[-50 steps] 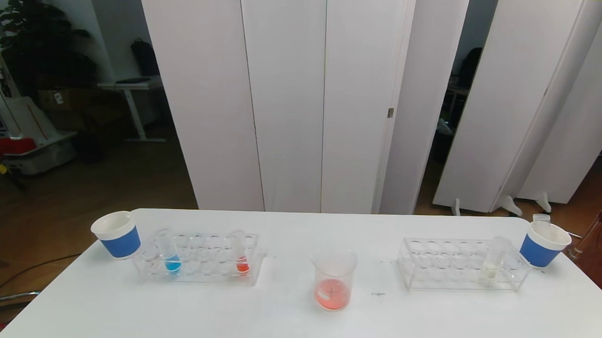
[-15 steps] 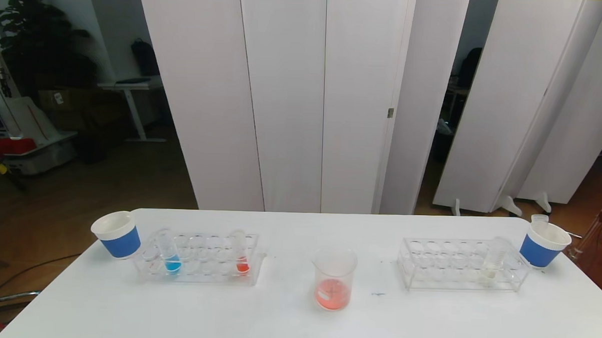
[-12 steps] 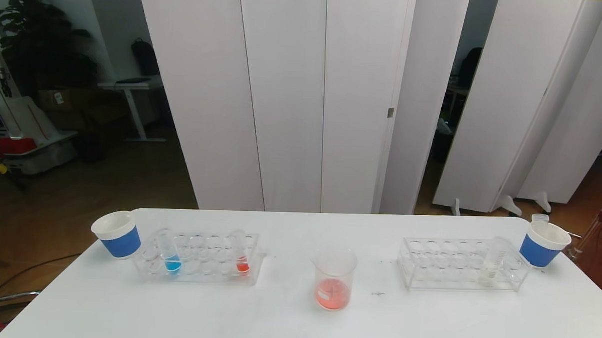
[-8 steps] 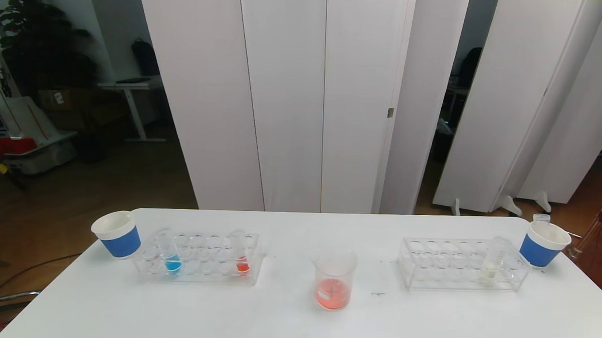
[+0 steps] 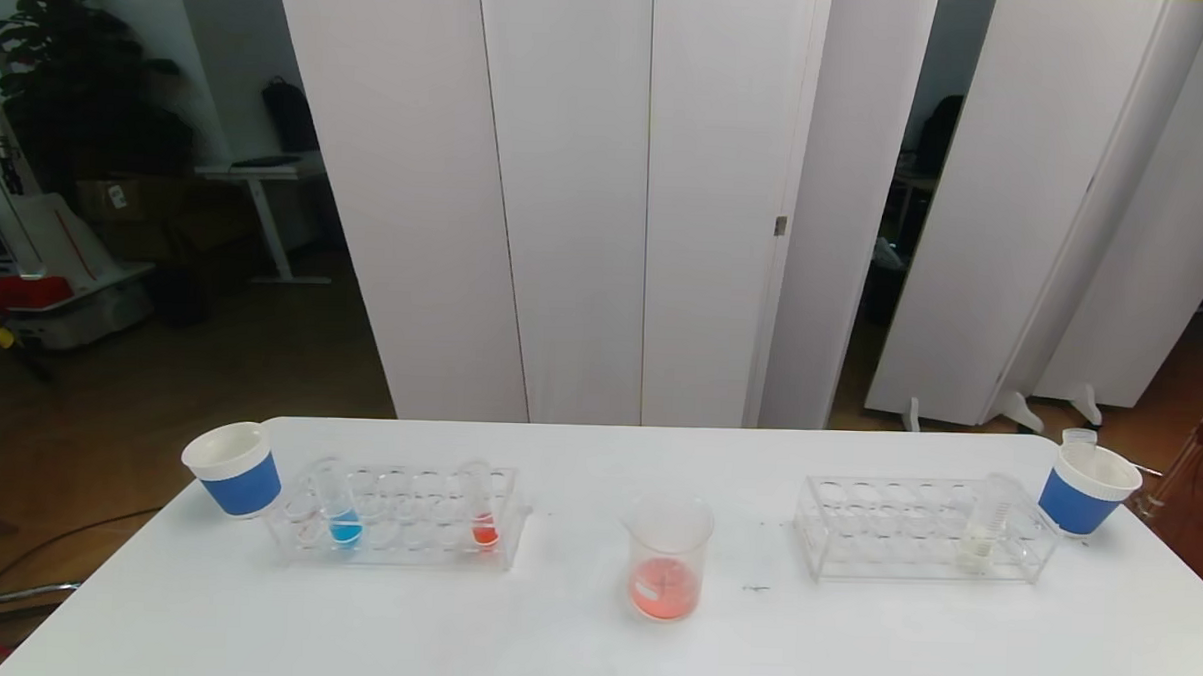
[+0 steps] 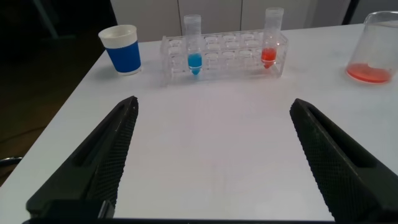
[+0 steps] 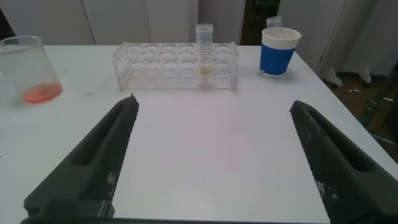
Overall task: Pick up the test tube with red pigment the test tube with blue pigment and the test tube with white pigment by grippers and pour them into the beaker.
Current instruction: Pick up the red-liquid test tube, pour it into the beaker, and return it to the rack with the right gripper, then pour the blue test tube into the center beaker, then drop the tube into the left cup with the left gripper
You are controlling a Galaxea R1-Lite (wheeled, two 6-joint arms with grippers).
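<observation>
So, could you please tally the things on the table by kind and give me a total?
Test tubes in racks: 3, blue pigment, red pigment, white pigment
Clear tube racks: 2, left, right
Blue-and-white paper cups: 2, left, right
Beaker with red liquid: 1
Total: 8

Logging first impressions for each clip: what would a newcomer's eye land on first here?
Probably the beaker mid-table, with orange-red liquid pooled at its bottom. Next, the bright test tube with blue pigment and a red one standing in the left rack, and the test tube with white pigment in the right rack. Both wrist views show an open claw, left and right, holding nothing.
</observation>
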